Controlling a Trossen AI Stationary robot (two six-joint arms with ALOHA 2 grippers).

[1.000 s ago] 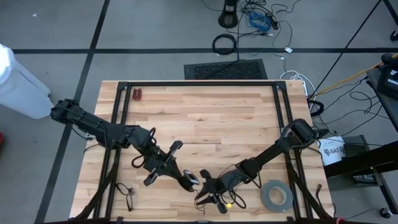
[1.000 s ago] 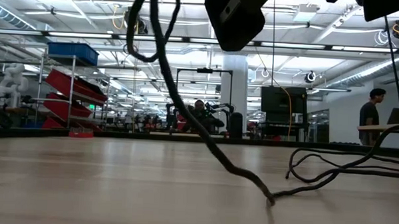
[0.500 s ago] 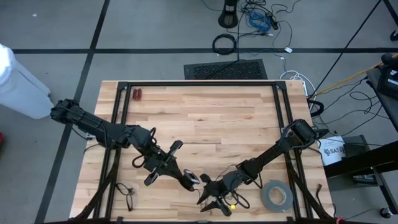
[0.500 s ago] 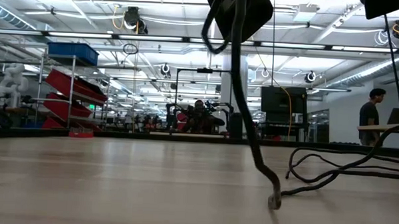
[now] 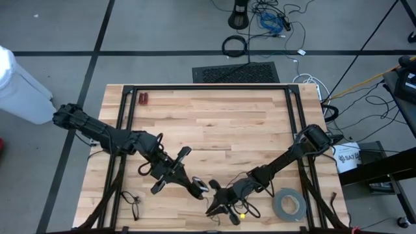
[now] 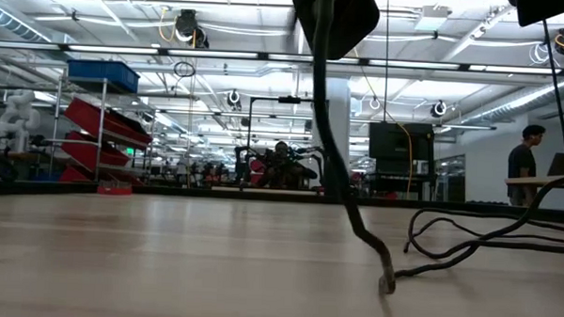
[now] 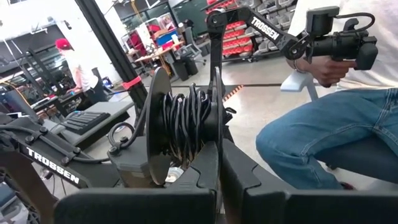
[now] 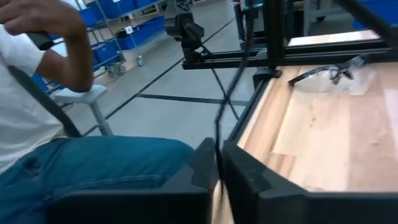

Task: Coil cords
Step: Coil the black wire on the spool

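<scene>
Mid-wind, my left gripper [image 7: 217,163] jaws clamp the spool of coiled cord [image 7: 186,121] while my right gripper [image 8: 217,163] jaws pinch its tail, needing another taut wrap.

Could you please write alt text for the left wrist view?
The left tool is shut on the rim of a spool of thin black cord wound in many turns. Behind sit a person in jeans and workshop shelving.
</scene>
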